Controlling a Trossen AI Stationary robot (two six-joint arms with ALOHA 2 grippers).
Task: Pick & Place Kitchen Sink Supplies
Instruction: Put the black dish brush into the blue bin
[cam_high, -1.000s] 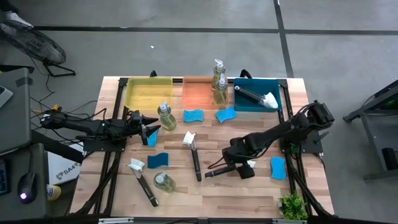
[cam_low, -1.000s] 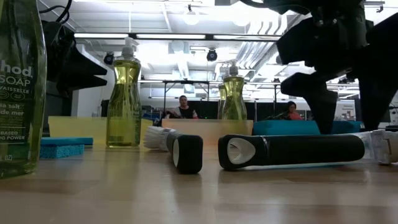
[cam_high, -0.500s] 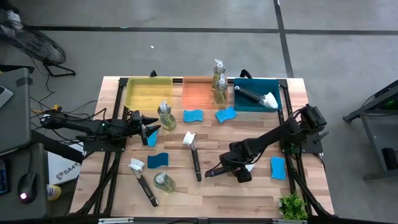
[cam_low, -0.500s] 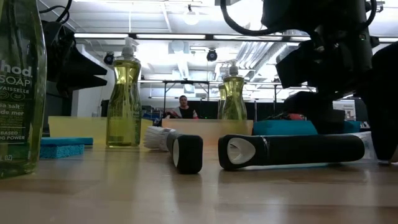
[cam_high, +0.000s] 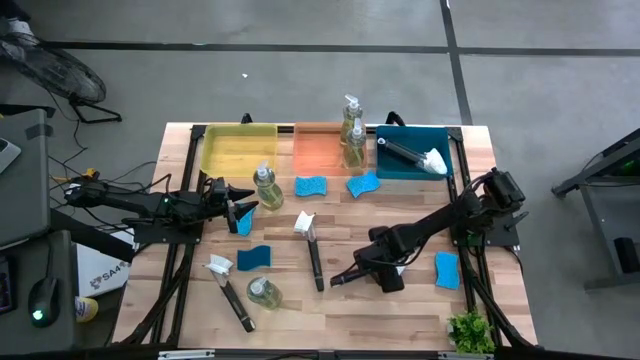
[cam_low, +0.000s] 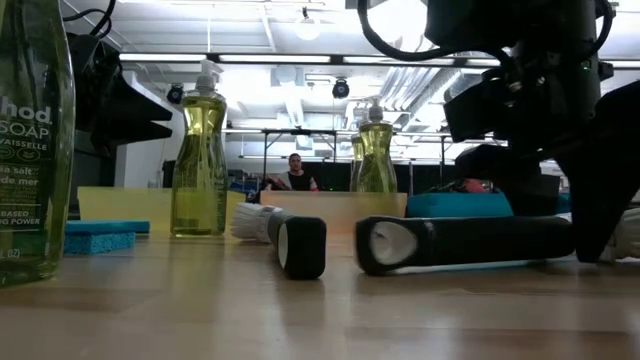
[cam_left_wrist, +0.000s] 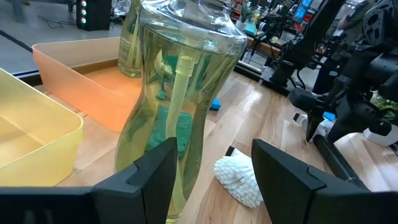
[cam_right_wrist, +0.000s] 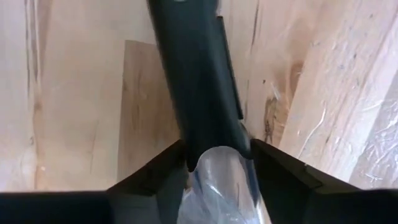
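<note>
since the earlier frames the right hand (cam_high: 378, 272) has dropped from above the dish brush (cam_high: 362, 275) down onto it, and in the low view the brush's dark handle (cam_low: 465, 243) has nudged slightly and sits a bit tilted. right hand now straddles the brush near where the handle meets the clear neck, one finger (cam_right_wrist: 152, 180) on each side in the right wrist view, touching or nearly so. looks like it is closing on it, but the brush is not yet lifted and still rests on the tabletop (cam_high: 330, 310), right of centre, well apart from the blue tray (cam_high: 410, 170) that already holds another brush.

left hand (cam_high: 238, 212) waits at the left side, partly open and released, a soap bottle (cam_left_wrist: 180, 93) standing just ahead of its fingertips but not gripped.

handling guess: brush is light and stiff, the rounded plastic handle is smooth and may slip or roll, and the white head end makes it unbalanced. best hold is mid handle, across the narrow width, squeezing firmly so it doesn't pivot when raised.
</note>
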